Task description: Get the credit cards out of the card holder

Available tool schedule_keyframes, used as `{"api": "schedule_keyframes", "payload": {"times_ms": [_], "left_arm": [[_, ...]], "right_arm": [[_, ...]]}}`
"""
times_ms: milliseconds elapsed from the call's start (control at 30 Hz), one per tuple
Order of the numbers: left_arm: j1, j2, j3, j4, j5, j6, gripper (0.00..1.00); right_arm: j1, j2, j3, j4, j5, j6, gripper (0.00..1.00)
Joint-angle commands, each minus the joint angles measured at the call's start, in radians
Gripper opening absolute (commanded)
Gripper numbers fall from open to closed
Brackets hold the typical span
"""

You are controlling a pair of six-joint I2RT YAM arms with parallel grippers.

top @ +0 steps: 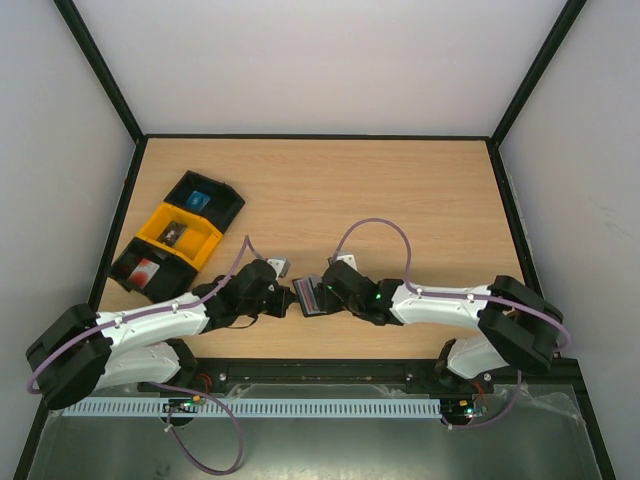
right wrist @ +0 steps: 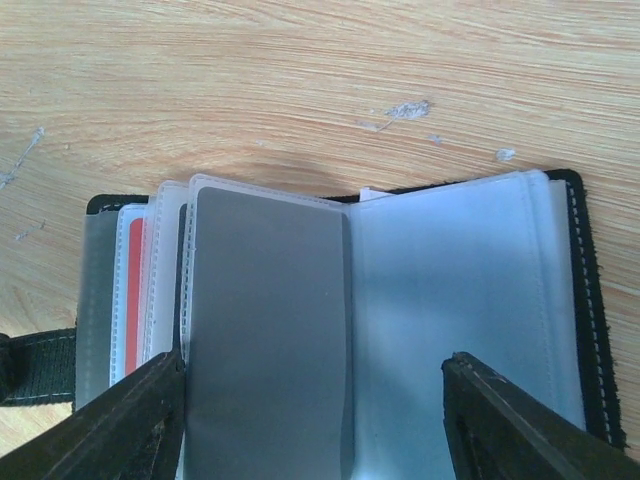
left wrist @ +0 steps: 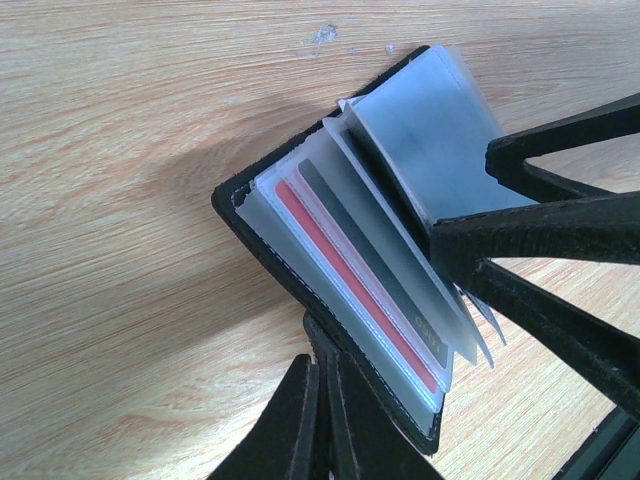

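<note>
The card holder (top: pixel 308 298) is open above the table between my two grippers. My left gripper (left wrist: pixel 322 365) is shut on its black side tab, at the wallet's lower edge (left wrist: pixel 262 248). Clear plastic sleeves fan up from it, holding a red card (left wrist: pixel 355 285) and a dark grey card (left wrist: pixel 378 262). My right gripper (right wrist: pixel 315 425) is open, its fingers (right wrist: pixel 125 425) spread wide over the open sleeves. A grey card (right wrist: pixel 265 340) sits in the top left sleeve, and a red card edge (right wrist: pixel 133 300) shows further left. The right sleeve (right wrist: pixel 450 290) looks empty.
Three open trays stand in a row at the left: a black one (top: pixel 225 207) with a blue card, a yellow one (top: pixel 152 228) with a dark card, and a black one (top: pixel 125 268) with a red card. The table's near edge (top: pixel 320 362) is just in front of the wallet.
</note>
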Motion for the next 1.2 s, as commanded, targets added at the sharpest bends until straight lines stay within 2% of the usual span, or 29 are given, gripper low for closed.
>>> {"api": "schedule_keyframes", "payload": {"times_ms": [0,200,433,867,1067,1167], "left_arm": [[-0.001,-0.005,0.021,-0.007,0.008,-0.002,0.03],[0.0,-0.003,0.021,-0.008,0.007,0.0,0.03],[-0.001,-0.006,0.023,-0.014,0.003,0.004,0.03],[-0.001,0.001,0.025,-0.032,-0.03,0.008,0.03],[0.016,0.008,0.046,-0.082,-0.086,-0.006,0.03],[0.041,0.02,0.059,-0.118,-0.124,-0.036,0.07]], "right_arm": [[-0.003,-0.015,0.014,-0.083,0.089,-0.011,0.66],[-0.003,-0.03,0.011,-0.077,0.081,-0.017,0.67],[-0.004,-0.046,0.014,-0.102,0.1,-0.015,0.64],[-0.004,-0.081,0.037,-0.242,0.307,0.026,0.57],[-0.003,-0.087,0.044,-0.172,0.269,-0.001,0.49],[-0.018,-0.041,0.062,-0.141,0.322,-0.022,0.45]]}}
